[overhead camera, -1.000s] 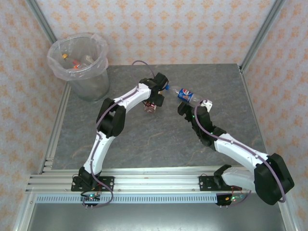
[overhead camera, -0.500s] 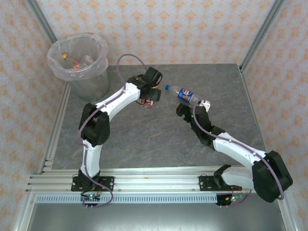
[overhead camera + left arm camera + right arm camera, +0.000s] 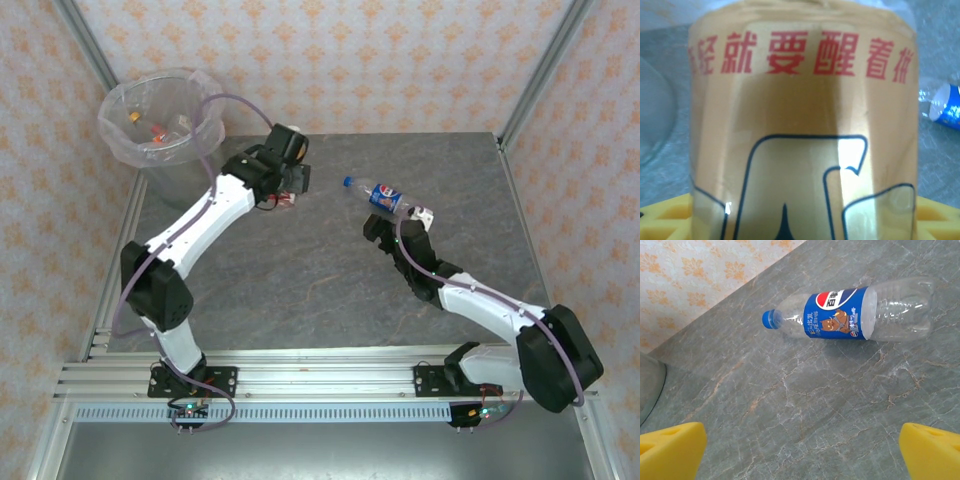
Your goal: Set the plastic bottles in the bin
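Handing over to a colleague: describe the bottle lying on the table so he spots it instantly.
On the grey stone-patterned table, look just beyond the right gripper. A clear bottle lies there on its side. Its blue label and cap set it apart from the gold-labelled bottle in the left gripper.

Grey veined table (image 3: 330, 290) under the lights, pale streaks and faint rusty lines across its top; wallpaper (image 3: 400, 60) behind the far edge, cream with orange floral motifs, and the same paper down both sides; a slanted aluminium post (image 3: 85, 45) rising over the far-left corner; another post (image 3: 545, 65) leaning up from the far-right corner; a thin metal rail (image 3: 115, 270) along the left edge; at the near edge, a wide ribbed aluminium beam (image 3: 320, 378) spanning almost the full width; just below it a pale perforated strip (image 3: 320, 411); below that, a plain grey metal sheet (image 3: 300, 450).
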`<state>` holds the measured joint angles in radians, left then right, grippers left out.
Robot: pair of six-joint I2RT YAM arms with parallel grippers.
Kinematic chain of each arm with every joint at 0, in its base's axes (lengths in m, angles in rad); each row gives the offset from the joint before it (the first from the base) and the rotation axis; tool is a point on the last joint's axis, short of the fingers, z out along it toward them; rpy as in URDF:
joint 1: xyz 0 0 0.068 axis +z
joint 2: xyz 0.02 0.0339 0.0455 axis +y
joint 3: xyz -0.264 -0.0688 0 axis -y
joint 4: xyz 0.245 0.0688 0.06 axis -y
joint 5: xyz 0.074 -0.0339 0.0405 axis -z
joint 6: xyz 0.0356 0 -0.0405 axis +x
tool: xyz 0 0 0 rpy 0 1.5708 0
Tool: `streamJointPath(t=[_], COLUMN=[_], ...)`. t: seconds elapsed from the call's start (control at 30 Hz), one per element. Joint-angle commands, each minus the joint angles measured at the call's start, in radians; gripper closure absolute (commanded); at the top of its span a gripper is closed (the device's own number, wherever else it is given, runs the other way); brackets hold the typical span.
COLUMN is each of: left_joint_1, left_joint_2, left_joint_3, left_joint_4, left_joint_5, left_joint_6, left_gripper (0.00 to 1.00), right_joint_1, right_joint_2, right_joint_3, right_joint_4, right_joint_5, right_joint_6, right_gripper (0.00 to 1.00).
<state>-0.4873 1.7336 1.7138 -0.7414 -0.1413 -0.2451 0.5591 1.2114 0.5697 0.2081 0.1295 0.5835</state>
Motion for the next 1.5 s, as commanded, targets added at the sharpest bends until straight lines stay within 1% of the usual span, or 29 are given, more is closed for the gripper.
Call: streamJointPath(t=[0.0,0.13,0.23,0.4,0.67,0.93,1.03,1.13,1.27,1.33,1.37,1.47], left_joint_1=[0.024,0.07,0.108,0.183,0.311,0.475,0.513,0.54,0.569,0.583,0.588,0.595], left_joint_2=[-0.068,-0.121,-0.164,-0.196,-0.167,-0.039,0.029,0.096,0.199,0.242,0.264,0.331], left_joint_3=[-0.029,-0.028,-0.027,0.019,0.163,0.383,0.473,0.552,0.663,0.704,0.723,0.792], left_joint_4=[0.014,0.008,0.024,0.028,0.006,-0.062,-0.089,-0.103,-0.119,-0.11,-0.102,-0.09], left_joint_5=[-0.09,-0.102,-0.092,0.012,0.095,0.149,0.165,0.159,0.109,0.123,0.129,0.152], left_joint_6=[-0.008,-0.014,-0.017,-0.011,0.02,0.019,0.022,0.023,-0.006,-0.032,-0.043,-0.042], left_gripper=[0.42,0.43,0.43,0.43,0.43,0.43,0.43,0.43,0.43,0.43,0.43,0.42], right_joint_1=[-0.005,-0.005,-0.005,-0.005,-0.005,-0.004,-0.004,-0.005,-0.005,-0.005,-0.004,-0.004], right_joint_2=[0.014,0.029,0.045,0.069,0.071,0.019,-0.002,-0.021,-0.022,-0.022,-0.049,-0.056], right_joint_3=[0.029,0.043,0.051,0.068,0.073,0.038,0.025,0.017,0.013,0.013,0.013,0.015], right_joint_4=[0.036,0.036,0.042,0.051,0.051,0.051,0.048,0.042,0.032,0.03,0.028,0.021], right_joint_5=[-0.011,-0.019,-0.023,-0.046,-0.06,-0.042,-0.029,-0.019,-0.008,-0.006,-0.005,-0.002], right_joint_6=[0.015,0.012,0.021,0.031,0.03,0.011,0.005,0.0,-0.001,-0.003,-0.004,-0.005], right_gripper=[0.01,0.01,0.01,0.01,0.01,0.01,0.01,0.01,0.01,0.01,0.01,0.01])
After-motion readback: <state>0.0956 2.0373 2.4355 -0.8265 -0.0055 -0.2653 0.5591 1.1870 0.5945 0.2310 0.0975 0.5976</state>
